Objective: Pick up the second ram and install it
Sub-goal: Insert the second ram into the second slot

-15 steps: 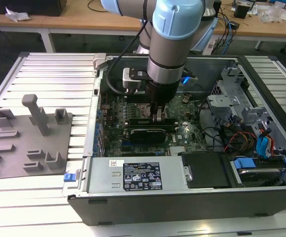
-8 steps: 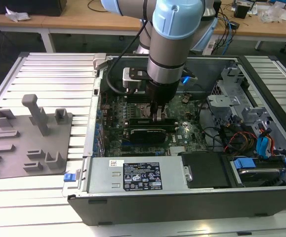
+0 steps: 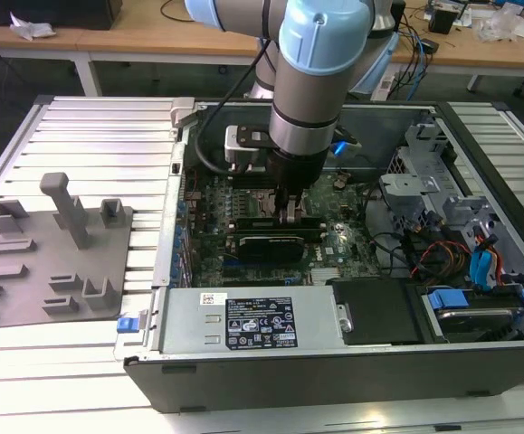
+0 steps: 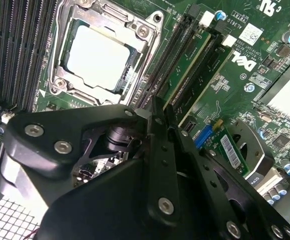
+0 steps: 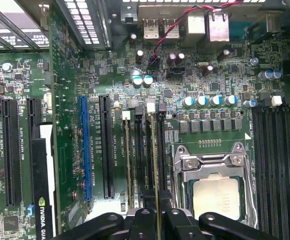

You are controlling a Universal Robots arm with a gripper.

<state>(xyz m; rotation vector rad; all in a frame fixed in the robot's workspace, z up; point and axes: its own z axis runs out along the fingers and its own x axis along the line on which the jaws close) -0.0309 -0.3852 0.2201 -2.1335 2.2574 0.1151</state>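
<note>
One thin green ram stick point(image 5: 157, 165) edge-on in black slot, black gripper point(image 5: 157, 212) clamping it.

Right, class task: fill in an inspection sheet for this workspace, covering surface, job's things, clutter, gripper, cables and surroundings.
Surface: slatted white table bearing an open case.
Job's things: ram standing on edge beside the socket.
Clutter: grey tray on the table, to the exterior view's left of the case.
Gripper: gripper shut on the ram, down inside the case.
Cables: coloured cables inside the case, toward the exterior view's right.
Surroundings: wooden bench behind the table.
</note>
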